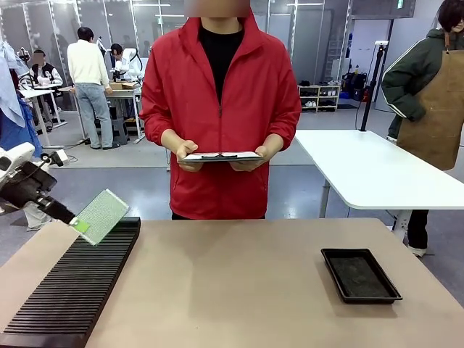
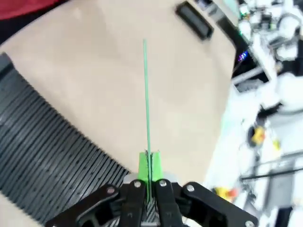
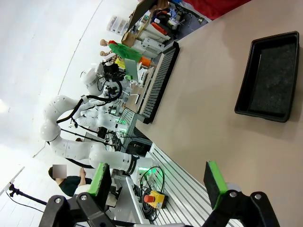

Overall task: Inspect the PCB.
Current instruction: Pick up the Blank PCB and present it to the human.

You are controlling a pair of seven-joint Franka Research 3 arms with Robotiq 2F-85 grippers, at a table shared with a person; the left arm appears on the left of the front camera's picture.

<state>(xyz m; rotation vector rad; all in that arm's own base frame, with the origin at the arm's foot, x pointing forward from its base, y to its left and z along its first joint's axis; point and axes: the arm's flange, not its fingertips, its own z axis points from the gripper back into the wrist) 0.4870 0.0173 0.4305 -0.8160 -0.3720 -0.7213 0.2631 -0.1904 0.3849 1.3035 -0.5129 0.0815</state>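
Black slotted rack (image 1: pixel 72 283) is lying just beneath the left gripper (image 1: pixel 81 225), which is pinching the PCB (image 1: pixel 103 214) by its lower edge beyond the fingers (image 2: pixel 143 163), so keeping it steady and facing the person (image 1: pixel 221 109) seems wise, while the right gripper (image 3: pixel 156 182) is hanging spread and empty.

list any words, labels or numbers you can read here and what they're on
No text can be read.
PCB: no legible print, surface too fine and blurred.
clipboard in the person's hands: seen nearly edge-on, nothing readable.
green ceiling sign: too small.
black tray and slotted rack: no markings seen.
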